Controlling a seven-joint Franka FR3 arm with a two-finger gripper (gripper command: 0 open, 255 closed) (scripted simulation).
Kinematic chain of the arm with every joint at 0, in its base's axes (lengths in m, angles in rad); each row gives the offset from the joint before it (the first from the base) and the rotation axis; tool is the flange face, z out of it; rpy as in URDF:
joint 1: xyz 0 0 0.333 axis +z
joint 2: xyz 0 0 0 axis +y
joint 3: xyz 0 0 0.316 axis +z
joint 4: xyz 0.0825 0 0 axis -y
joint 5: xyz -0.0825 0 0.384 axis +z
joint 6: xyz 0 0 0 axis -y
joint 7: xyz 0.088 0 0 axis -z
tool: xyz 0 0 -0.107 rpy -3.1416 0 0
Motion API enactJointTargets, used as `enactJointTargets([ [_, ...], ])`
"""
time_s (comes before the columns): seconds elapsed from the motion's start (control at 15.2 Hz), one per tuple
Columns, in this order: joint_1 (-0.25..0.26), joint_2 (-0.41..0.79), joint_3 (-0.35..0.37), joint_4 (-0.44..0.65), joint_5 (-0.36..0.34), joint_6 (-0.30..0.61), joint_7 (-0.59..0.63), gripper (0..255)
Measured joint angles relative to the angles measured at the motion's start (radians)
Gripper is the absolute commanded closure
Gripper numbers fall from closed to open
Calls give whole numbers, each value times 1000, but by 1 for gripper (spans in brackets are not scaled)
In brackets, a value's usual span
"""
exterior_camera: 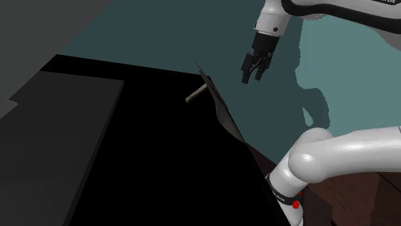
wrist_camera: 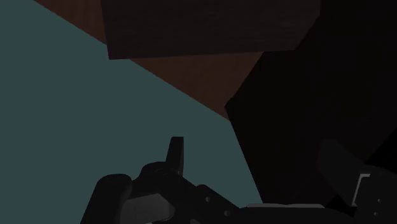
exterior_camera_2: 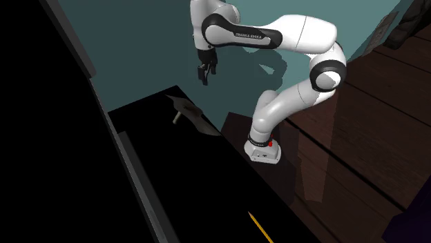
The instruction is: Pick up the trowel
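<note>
Tabletop (exterior_camera_2: pixel 148 114) dark and broad beneath teal wall (exterior_camera: pixel 160 32). White arm (exterior_camera: pixel 347 154) arched over its far edge. Trowel (exterior_camera: pixel 217 103) at that edge, just beside the wall: thin dark blade (exterior_camera: pixel 228 119), pale handle (exterior_camera: pixel 195 95) sticking out toward the shoulder view's left. Claw (exterior_camera: pixel 254 76) above the trowel and clear of it, set wide, gripping nothing. Likely stiff and light, with a thin, slick blade poor for clamping; better taken across the round handle, near the blade.

Smooth glossy white shell on the arm (exterior_camera_2: pixel 297 34), matt black gripper (exterior_camera: pixel 253 79), trowel (exterior_camera_2: pixel 192 114) with a dull dark grey blade and a pale matt handle (material not plain), floor (exterior_camera_2: pixel 359 131) of dark reddish-brown wood planks with a faint sheen, flat matt teal wall (exterior_camera: pixel 193 32)
</note>
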Motion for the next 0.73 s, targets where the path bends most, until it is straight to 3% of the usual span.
enactJointTargets([
  [0.26,21,-68,28,-45,38,30,25,0],
  [0.73,102,-279,152,-170,181,133,130,0],
])
